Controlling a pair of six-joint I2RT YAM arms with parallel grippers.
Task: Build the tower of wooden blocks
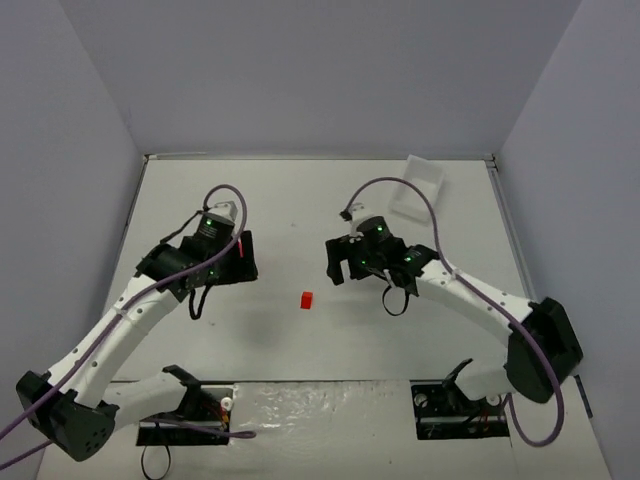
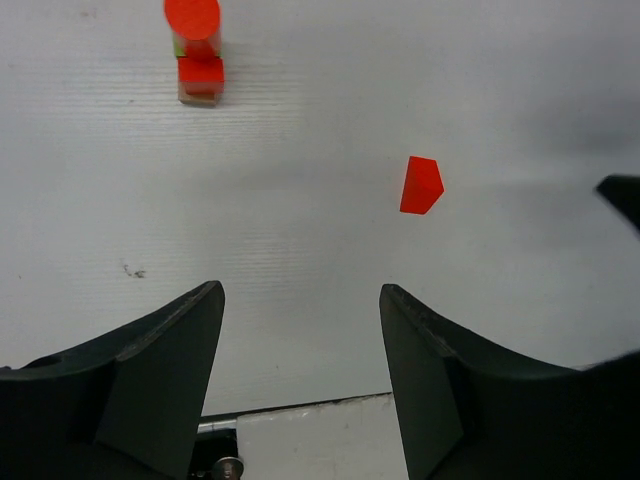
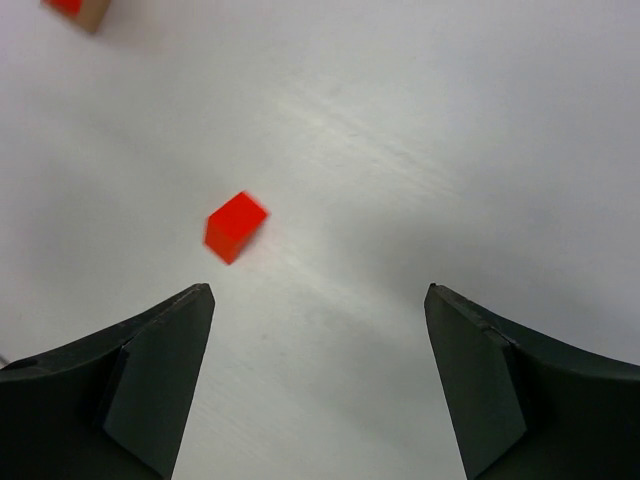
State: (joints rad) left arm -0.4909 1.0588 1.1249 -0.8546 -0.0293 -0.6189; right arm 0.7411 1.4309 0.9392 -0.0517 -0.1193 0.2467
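Observation:
The wood block tower (image 2: 196,55) stands at the top left of the left wrist view: a tan block at the bottom, a red block on it, a lime green sliver and a red round piece on top. I cannot make it out in the top view. Its tan and red corner (image 3: 82,10) shows in the right wrist view. A loose red block (image 1: 306,299) lies on the table between the grippers, also in the left wrist view (image 2: 421,186) and the right wrist view (image 3: 235,226). My left gripper (image 1: 232,262) (image 2: 300,295) is open and empty. My right gripper (image 1: 345,262) (image 3: 320,295) is open and empty.
A white rectangular tray (image 1: 420,185) sits at the far right of the table. Grey walls close the table on three sides. The arm bases and a white plate (image 1: 320,400) line the near edge.

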